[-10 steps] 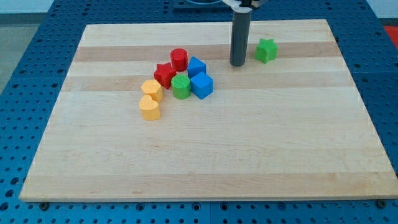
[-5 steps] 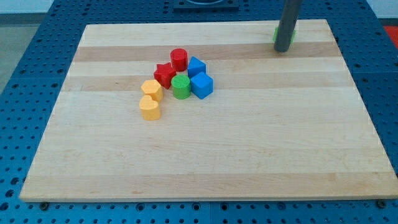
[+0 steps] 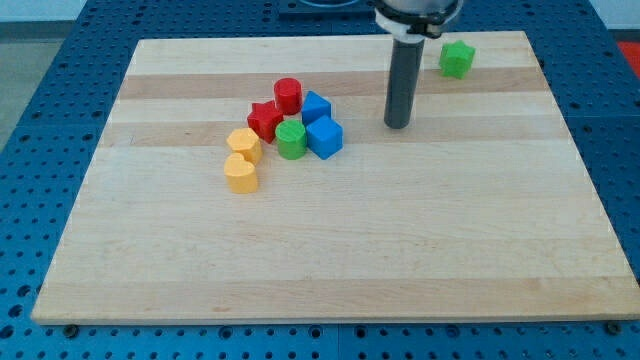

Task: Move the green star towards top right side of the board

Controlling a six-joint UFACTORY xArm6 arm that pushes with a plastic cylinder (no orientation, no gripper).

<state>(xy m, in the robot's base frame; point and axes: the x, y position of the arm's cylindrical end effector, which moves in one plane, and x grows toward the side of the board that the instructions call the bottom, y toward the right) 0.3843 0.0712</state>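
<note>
The green star (image 3: 457,59) lies near the board's top right corner, close to the top edge. My tip (image 3: 398,126) rests on the board below and to the left of the star, well apart from it and not touching any block. The tip stands to the right of the central cluster of blocks.
A cluster sits left of centre: a red cylinder (image 3: 288,95), a red star (image 3: 265,120), two blue blocks (image 3: 316,106) (image 3: 324,137), a green cylinder (image 3: 291,140) and two yellow blocks (image 3: 244,145) (image 3: 241,172). The wooden board (image 3: 330,250) lies on a blue perforated table.
The green star has been pushed up and to the right towards the top right corner. My tip followed it there, then drew back down and to the left, away from the star.
</note>
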